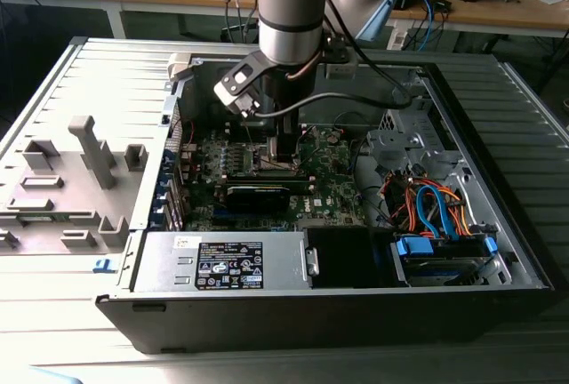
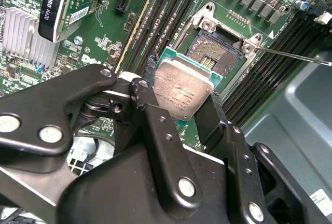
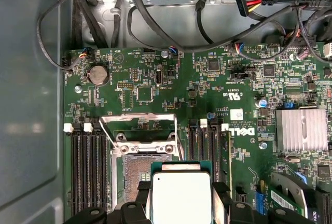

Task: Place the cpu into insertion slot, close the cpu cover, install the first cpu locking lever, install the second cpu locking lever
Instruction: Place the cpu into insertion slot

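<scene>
The arm (image 1: 289, 11) reached down into the open computer case (image 1: 267, 313), over the middle of the motherboard (image 3: 155, 79). The jaws were clamped on the cpu (image 2: 184, 92), one finger against each of two opposite edges, its silvery-grey top facing the wrist cameras. The cpu hung clear of the board, offset from the insertion slot (image 2: 215, 53) and overlapping one edge of it in both wrist views. The slot lay bare between two banks of memory slots (image 3: 88, 167). The cpu cover (image 3: 137, 115) stood raised at the slot's edge away from the jaws. A thin locking lever (image 2: 290, 55) projected from one corner of the slot.
</scene>
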### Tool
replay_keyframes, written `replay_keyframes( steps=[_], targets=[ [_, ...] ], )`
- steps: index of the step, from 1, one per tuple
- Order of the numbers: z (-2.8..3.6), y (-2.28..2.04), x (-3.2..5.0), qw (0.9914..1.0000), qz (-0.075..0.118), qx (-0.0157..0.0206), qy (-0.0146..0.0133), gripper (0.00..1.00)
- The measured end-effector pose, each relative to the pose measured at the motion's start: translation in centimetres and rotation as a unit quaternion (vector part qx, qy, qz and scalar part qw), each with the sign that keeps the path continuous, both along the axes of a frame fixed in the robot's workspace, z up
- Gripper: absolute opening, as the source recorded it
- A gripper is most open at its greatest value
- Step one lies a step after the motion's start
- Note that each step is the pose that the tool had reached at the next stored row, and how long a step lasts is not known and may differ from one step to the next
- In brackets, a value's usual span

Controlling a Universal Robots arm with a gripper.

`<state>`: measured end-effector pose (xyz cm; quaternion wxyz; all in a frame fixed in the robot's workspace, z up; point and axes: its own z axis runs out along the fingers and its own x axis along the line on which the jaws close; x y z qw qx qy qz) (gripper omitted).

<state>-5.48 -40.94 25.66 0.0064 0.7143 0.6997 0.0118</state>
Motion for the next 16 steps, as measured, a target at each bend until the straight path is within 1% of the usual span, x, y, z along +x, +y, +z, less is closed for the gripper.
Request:
replay_keyframes(
  steps=[10,14,16],
  targets=[
    [-0.17,0.08,0.0,1.0,-0.001,0.0,0.0,0.55],
    [-0.24,0.47,0.0,1.0,-0.003,-0.0001,0.0,0.55],
    [-0.28,0.57,0.0,1.0,-0.002,0.0,0.0,0.55]
  ],
)
